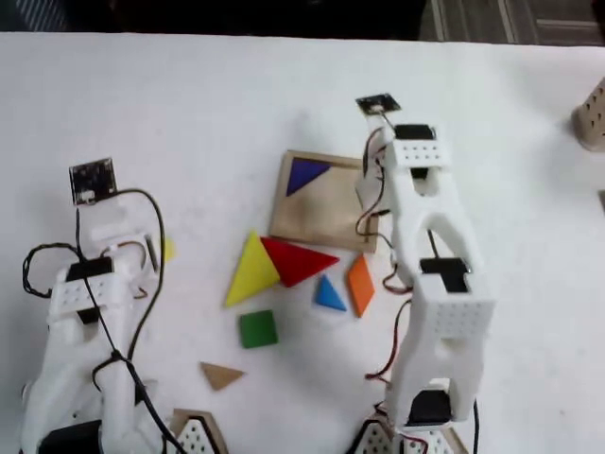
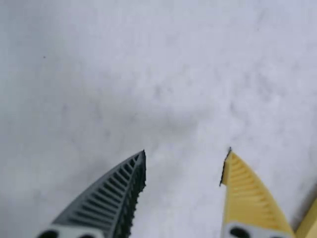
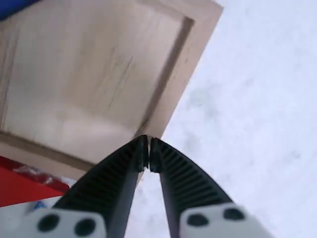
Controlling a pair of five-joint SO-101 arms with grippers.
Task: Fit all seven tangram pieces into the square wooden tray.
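Observation:
The square wooden tray (image 1: 326, 225) lies mid-table with a dark blue triangle (image 1: 306, 173) in its far left corner. In front of it lie a yellow triangle (image 1: 251, 270), a red triangle (image 1: 297, 260), a small blue triangle (image 1: 328, 295), an orange parallelogram (image 1: 360, 284), a green square (image 1: 257, 328) and a tan triangle (image 1: 220, 375). My right gripper (image 3: 148, 149) is shut on nothing, its tips just above the tray's rim (image 3: 195, 54) near a corner; the red triangle (image 3: 20, 186) shows beside it. My left gripper (image 2: 183, 158) stands open over bare white table, far left of the pieces.
The right arm (image 1: 430, 246) stretches along the tray's right side. The left arm (image 1: 90, 293) and its cables sit at the left front. A perforated tan object (image 1: 591, 113) stands at the far right edge. The table is white.

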